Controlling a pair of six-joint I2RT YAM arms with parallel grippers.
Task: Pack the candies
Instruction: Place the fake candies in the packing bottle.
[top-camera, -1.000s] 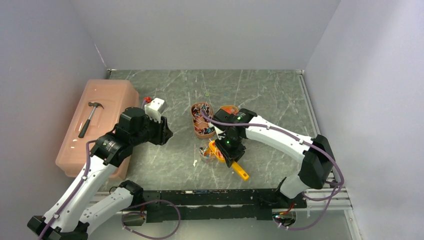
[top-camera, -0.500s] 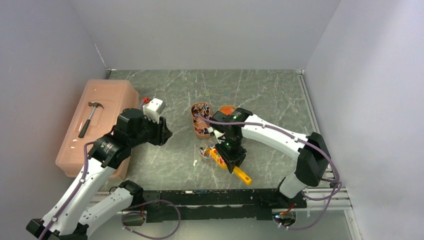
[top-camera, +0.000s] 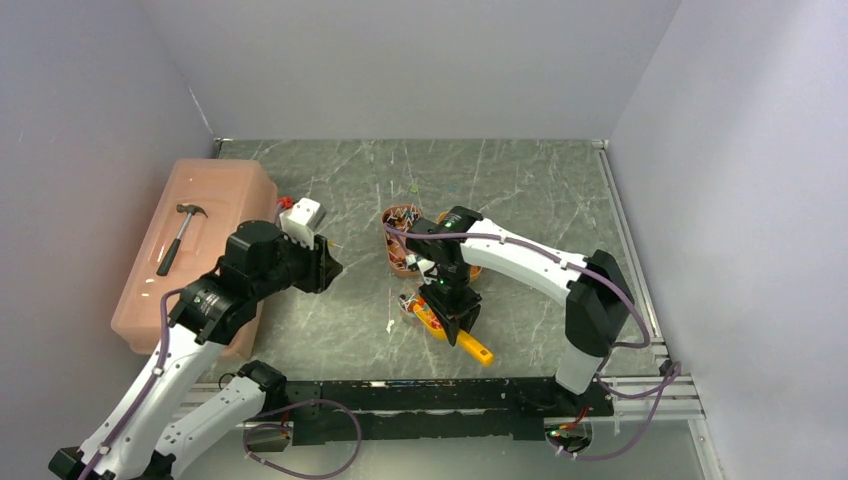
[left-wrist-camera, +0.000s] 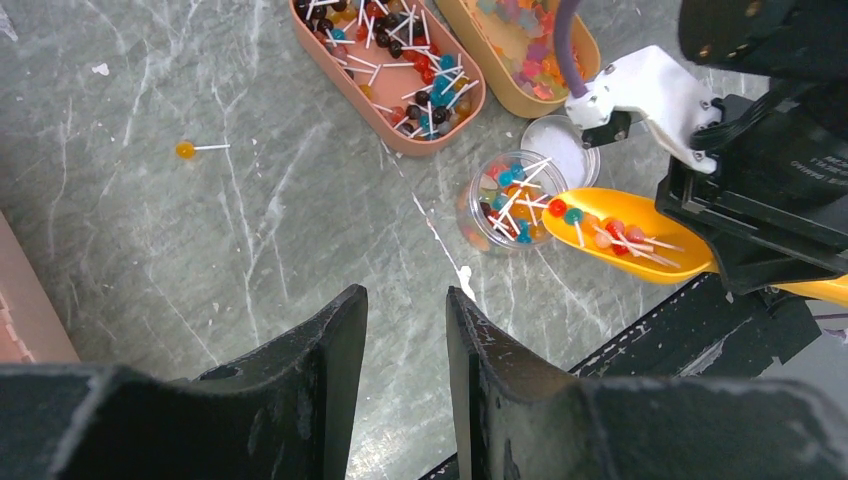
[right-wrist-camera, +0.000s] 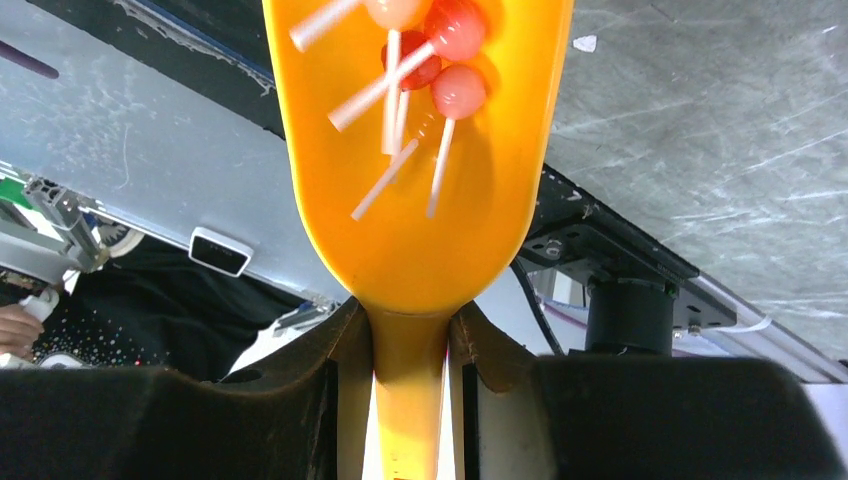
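Storage bin (top-camera: 215, 195) in pale pink sits at the far left of the table (top-camera: 520, 180), with a hammer (top-camera: 180, 235) lying on top. Next comes the left gripper (left-wrist-camera: 405, 298), hovering above bare table with its fingers a little apart and nothing between them. One stray sweet lies alone just beyond it. Further right, most of the candies (left-wrist-camera: 420, 70) are heaped in an oval tray (left-wrist-camera: 345, 82), more fill a small clear jar (left-wrist-camera: 472, 218) near it, and a few ride in the yellow scoop (left-wrist-camera: 650, 208), whose lip is at the jar's mouth. At the right, the right gripper (right-wrist-camera: 408, 325) is pinched tight on the scoop's narrow handle. These sweets look tiny, light and hard: round glossy heads that would likely roll, on thin white sticks that tangle and could snap or slip under a direct pinch. Carrying them in the scoop seems the safer hold, gripped at the handle and tipped slowly so they slide into the jar, not over its rim
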